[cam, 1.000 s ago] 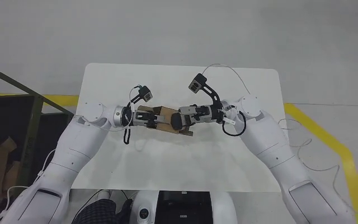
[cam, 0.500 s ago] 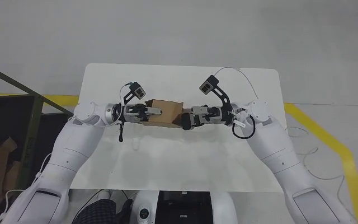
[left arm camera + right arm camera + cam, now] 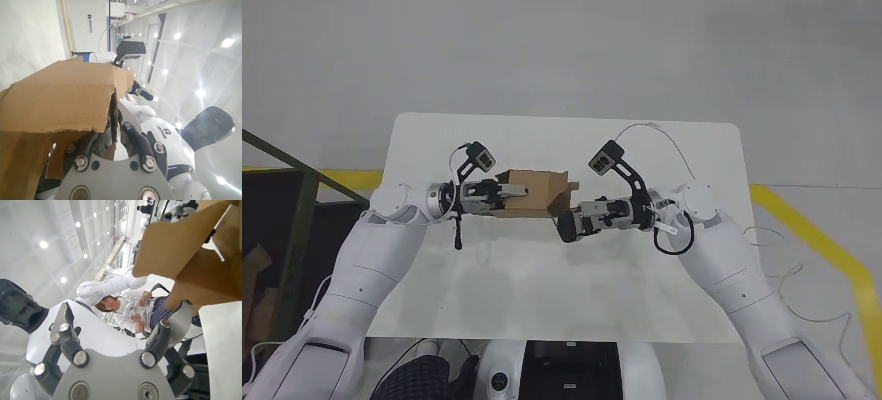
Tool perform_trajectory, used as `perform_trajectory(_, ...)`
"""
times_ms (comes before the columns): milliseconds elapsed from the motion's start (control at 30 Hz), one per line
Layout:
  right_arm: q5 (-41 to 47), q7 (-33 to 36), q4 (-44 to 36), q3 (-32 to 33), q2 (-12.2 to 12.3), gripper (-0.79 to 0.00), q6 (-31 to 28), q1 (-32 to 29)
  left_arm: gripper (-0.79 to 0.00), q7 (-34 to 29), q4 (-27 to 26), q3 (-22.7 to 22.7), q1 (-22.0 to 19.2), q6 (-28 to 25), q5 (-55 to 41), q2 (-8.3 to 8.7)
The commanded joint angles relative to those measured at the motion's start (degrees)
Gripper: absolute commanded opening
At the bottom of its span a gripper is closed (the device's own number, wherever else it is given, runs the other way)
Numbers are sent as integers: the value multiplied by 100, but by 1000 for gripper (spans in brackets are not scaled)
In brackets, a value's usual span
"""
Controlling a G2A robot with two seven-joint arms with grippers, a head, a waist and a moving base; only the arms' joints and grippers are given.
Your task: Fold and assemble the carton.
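Right now we have the brown corrugated cardboard carton (image 3: 534,189) over the middle of the white rectangular table (image 3: 662,290), a little toward its far edge, between our two arms. We cannot tell whether it rests on the table or hangs above it.

Our left jaws are clenched on the carton's left end. From the left wrist we see a ragged cardboard edge of the carton (image 3: 114,113) running down between the two jaws, with a broad creased panel spreading out beyond them and a loose flap hanging beside them.

Our right jaws are released and spread wide. From above they sit just beside the carton's right end, on the side nearer to us. From the right wrist we see one jaw touching the lower edge of a loose flap of the carton (image 3: 189,291), while the other jaw stands well apart from the cardboard.

The carton is only partly formed: its flaps stick out at different angles, and from above its right end shows a notch between two of them.

Off the table on our left, a dark green metal frame (image 3: 282,160) stands on the grey floor (image 3: 542,50) with cardboard scraps (image 3: 254,265) inside it. A yellow floor line (image 3: 807,235) runs past the table on our right.
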Motion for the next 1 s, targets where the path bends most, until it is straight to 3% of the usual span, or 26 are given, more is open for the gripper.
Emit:
perform_trajectory(0,-4,-37,-11,-101,-32,0,8,8,-785,17,-9,-7,-1,-1,-26,-8)
perform_trajectory(367,85,-143,235,-558,-257,0,-224,281,-785,-44,-61,-123,18,63,-139,-20)
perform_trajectory(633,-18,237,349,-120,-132,0,-476,178,-785,-287,46,-195,49,168,-308,-27)
perform_trajectory(967,-327,112,331,46,-86,0,-550,190,-785,-689,85,-285,132,249,-213,1)
